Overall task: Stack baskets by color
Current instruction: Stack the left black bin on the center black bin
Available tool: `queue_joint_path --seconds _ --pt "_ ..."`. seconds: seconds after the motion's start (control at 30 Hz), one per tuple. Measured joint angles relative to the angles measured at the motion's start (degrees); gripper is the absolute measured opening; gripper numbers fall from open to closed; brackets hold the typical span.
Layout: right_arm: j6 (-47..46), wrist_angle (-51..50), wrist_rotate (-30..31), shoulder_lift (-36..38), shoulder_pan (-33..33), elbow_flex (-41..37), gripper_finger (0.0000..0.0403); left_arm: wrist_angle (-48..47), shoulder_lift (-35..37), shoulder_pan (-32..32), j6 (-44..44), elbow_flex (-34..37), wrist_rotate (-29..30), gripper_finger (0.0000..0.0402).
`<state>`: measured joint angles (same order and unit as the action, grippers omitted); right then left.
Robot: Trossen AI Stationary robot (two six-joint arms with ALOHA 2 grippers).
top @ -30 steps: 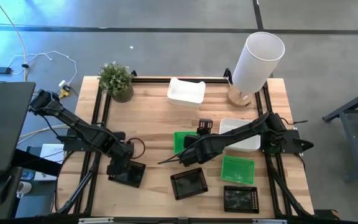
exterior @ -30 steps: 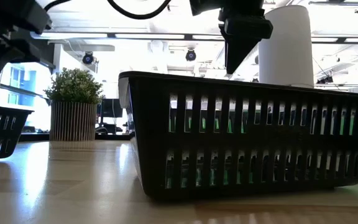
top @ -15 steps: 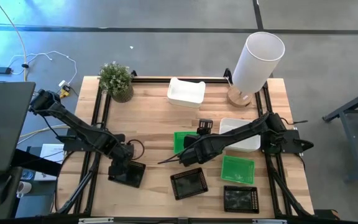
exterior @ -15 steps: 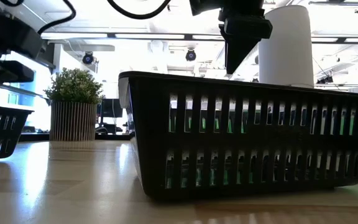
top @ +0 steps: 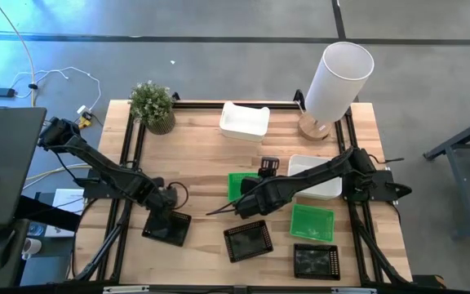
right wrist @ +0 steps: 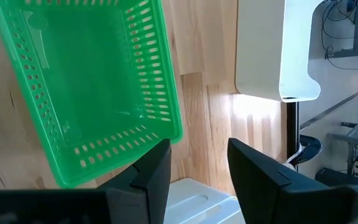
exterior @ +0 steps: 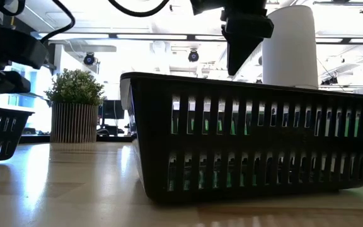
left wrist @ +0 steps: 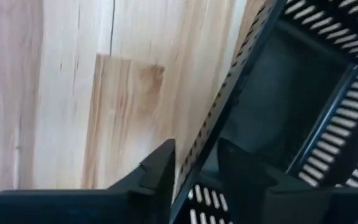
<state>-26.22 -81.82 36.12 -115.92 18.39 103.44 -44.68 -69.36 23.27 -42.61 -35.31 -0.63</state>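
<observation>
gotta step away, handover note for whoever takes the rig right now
Left gripper: fingers straddle the wall of a black basket at the table's left edge, closing on it.
Right gripper: open, empty, hovering by a green basket mid-table.
Other baskets: two black in front, a green behind the right one, white ones at the rear and right.
Done: no finished colour stack visible.
Left: all the stacking.

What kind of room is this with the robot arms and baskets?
Probably a robot lab or workshop. A wooden table on a black metal frame stands on a bare grey concrete floor, cables trail across that floor, and the low view shows a big open room with ceiling strip lights behind.
</observation>
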Motion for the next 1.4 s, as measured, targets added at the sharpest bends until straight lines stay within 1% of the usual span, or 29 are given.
queue_joint_path --seconds 0.17,0.23,0.4,0.57,0.93,1.13,1.27,1.4 --pt "-3.97 -0.13 -1.79 0.0 0.05 0.0 0.0144 3.81 0.0 0.02 -1.65 0.0 0.59 0.0027" --pt "-5.45 -0.28 -2.64 0.0 0.14 0.0 0.0144 4.81 0.0 0.02 -1.81 0.0 0.85 0.0008" --pt "-8.67 -0.28 -2.97 0.0 1.31 0.0 0.0144 5.55 0.0 0.02 -1.82 0.0 1.77 0.0011" --pt "-11.29 -0.26 -2.97 0.0 2.78 0.0 0.0144 6.02 0.0 0.02 -2.1 0.0 3.49 0.0003" --pt "-17.39 1.07 -2.27 0.0 3.89 0.0 0.0144 8.1 0.0 0.02 -7.66 0.0 7.96 0.0001" --pt "-18.82 9.17 -2.12 0.0 3.85 0.0 0.0144 8.1 0.0 0.02 -9.51 0.0 11.59 0.0" --pt "-18.45 15.79 -2.08 0.01 3.85 0.0 0.0144 8.1 0.0 0.04 -9.31 -0.02 12.43 0.0" --pt "-16.89 22.03 -2.08 0.02 3.77 0.0 0.0144 7.98 0.0 0.04 -9.16 -0.15 15.23 0.0"
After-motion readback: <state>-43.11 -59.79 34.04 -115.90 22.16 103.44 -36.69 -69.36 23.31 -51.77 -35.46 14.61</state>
